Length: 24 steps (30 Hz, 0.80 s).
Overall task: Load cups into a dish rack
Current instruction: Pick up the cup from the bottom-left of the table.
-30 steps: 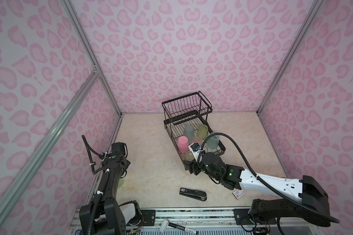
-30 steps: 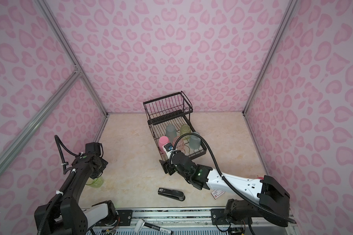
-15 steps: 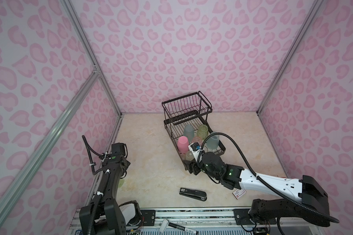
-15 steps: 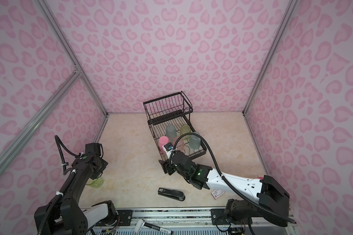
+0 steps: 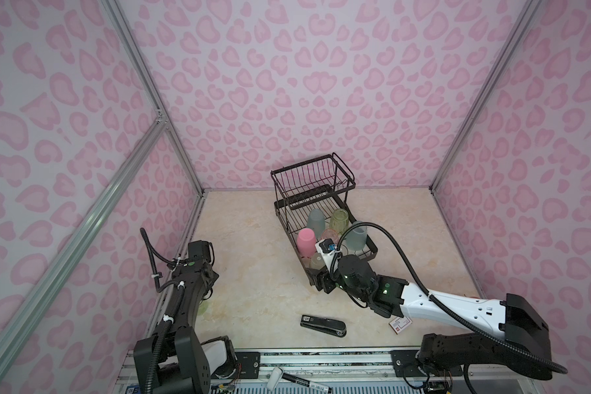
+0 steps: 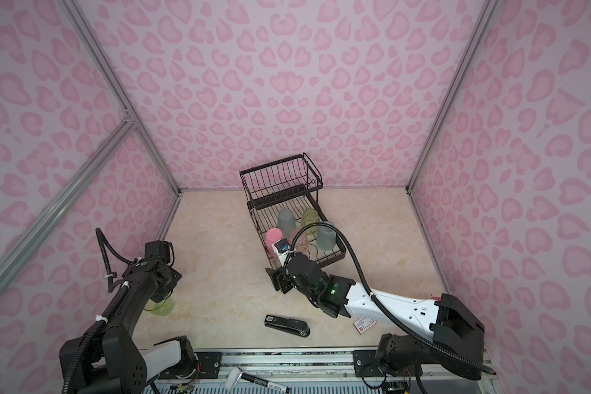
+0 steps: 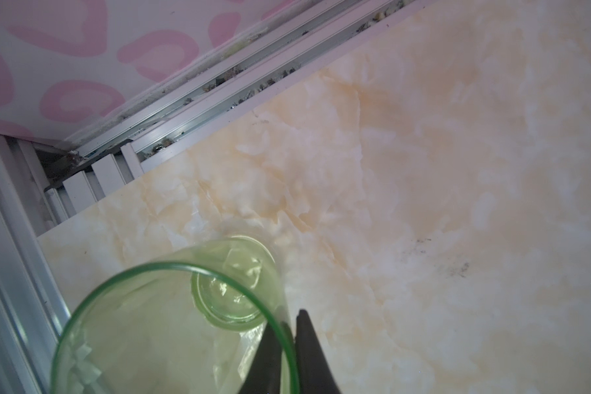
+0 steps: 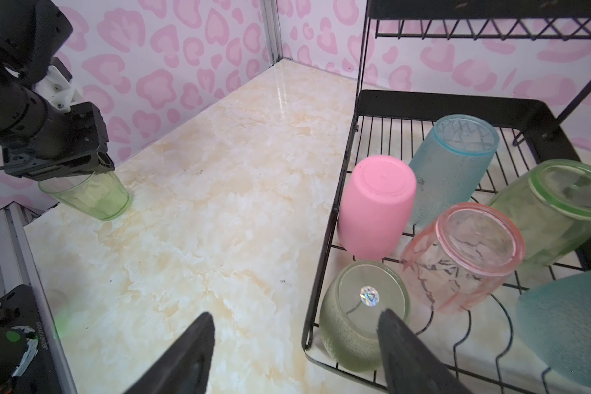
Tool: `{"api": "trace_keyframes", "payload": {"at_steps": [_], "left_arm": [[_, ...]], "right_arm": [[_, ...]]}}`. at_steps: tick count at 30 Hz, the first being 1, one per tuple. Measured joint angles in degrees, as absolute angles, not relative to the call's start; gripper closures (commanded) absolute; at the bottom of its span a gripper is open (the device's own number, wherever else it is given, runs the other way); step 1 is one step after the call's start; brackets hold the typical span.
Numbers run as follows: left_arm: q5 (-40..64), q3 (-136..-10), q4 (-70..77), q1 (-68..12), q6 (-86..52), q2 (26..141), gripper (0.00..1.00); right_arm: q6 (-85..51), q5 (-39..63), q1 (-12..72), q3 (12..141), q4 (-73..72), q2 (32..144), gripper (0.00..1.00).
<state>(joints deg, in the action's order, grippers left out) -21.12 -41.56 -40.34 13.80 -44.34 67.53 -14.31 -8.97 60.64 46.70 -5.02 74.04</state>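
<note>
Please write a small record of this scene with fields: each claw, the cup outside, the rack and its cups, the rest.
left claw: shut on green cup, at its rim
green cup: mouth up on the table, outside rack
right claw: open, empty, at the near corner of the dish rack
lower tray: six cups, bottoms up: opaque pink, clear pink, two teal, two yellow-green
other: black stapler on table
</note>
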Motion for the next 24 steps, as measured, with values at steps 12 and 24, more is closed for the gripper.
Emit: {"api": "trace_keyframes", "payload": {"at_steps": [12, 24], "left_arm": [[-12.6, -42.44, -40.42, 13.8, -43.33, 61.63, 0.97], [9.32, -42.59, -36.34, 5.76, -44.03, 48.58, 0.97]], "right_arm": [[-16.1, -8.73, 58.63, 46.09, -4.95, 72.23, 0.25], [-26.65, -6.24, 52.99, 47.86, 0.56, 68.42, 0.28]]}}
